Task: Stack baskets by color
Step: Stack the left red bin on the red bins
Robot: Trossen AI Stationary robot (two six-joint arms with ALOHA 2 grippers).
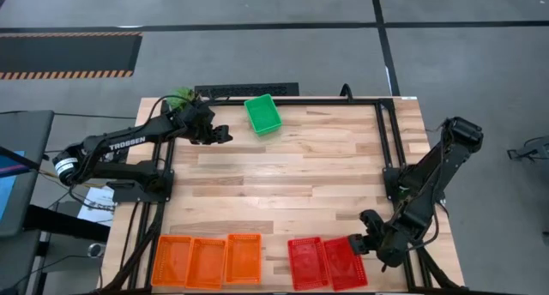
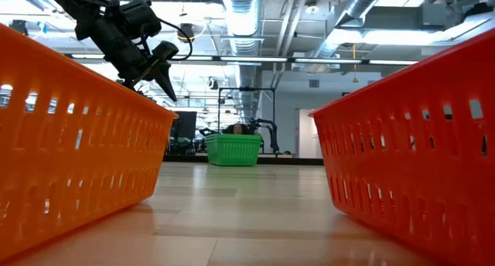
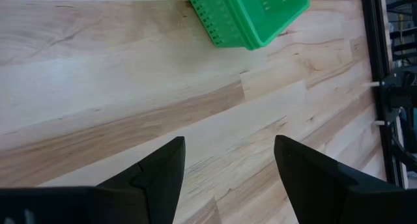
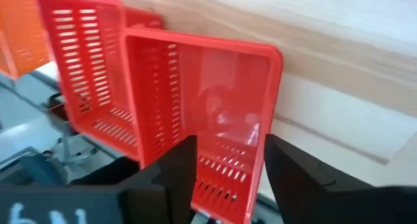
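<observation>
Right gripper (image 1: 358, 240): at the near right of the table, low over the right-hand red basket (image 1: 345, 262); the right wrist view shows its two dark fingers (image 4: 172, 167) spread apart on either side of that basket's long right-hand wall, the wall in the gap between them, so the jaws stand open and grip nothing
Left gripper (image 1: 225, 134): at the far left, raised above the wood, pointing toward the green basket (image 1: 262, 113); its fingers (image 3: 156, 178) are wide apart with only bare table between them, holding nothing
Green basket: alone at the far edge of the table, a little left of centre, sitting flat and turned slightly askew; it is near the left gripper but apart from it; how many are nested there cannot be told
Orange baskets (image 1: 207, 261): three in a row along the near edge on the left, side by side with long walls touching or nearly so
Red baskets: two visible side by side at the near edge right of centre, the left one (image 1: 307, 263) just beside the right one; whether a third sits inside either cannot be told
Table (image 1: 292, 179): light wood planks inside a black frame
Plant (image 1: 179, 98): green leaves at the far left corner, behind the left arm
</observation>
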